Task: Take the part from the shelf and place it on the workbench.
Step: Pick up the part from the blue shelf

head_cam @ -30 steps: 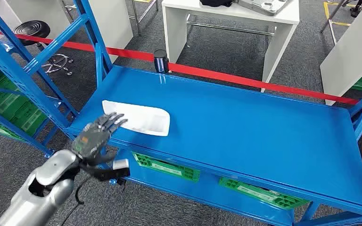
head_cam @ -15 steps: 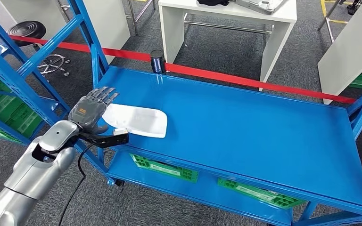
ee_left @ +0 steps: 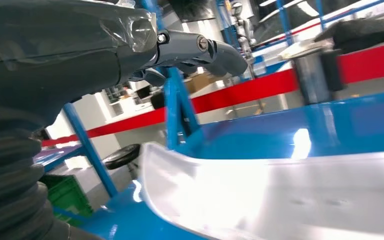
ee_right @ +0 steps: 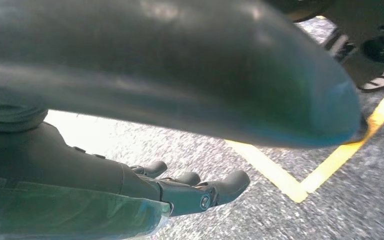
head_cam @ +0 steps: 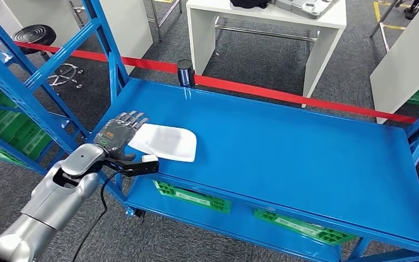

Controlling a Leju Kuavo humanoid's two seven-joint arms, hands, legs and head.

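The white part (head_cam: 166, 141) is located on the blue tabletop (head_cam: 283, 136), near its left front corner. The left robot hand (head_cam: 117, 134) is positioned at the left end of the part, fingers extended and spread above that end; whether the part is gripped cannot be told. In the left wrist view, the part (ee_left: 280, 195) is seen close beneath the fingers (ee_left: 205, 50). The right robot hand (ee_right: 190, 192) is hung over grey carpet (ee_right: 330, 200), fingers loosely extended, with nothing held.
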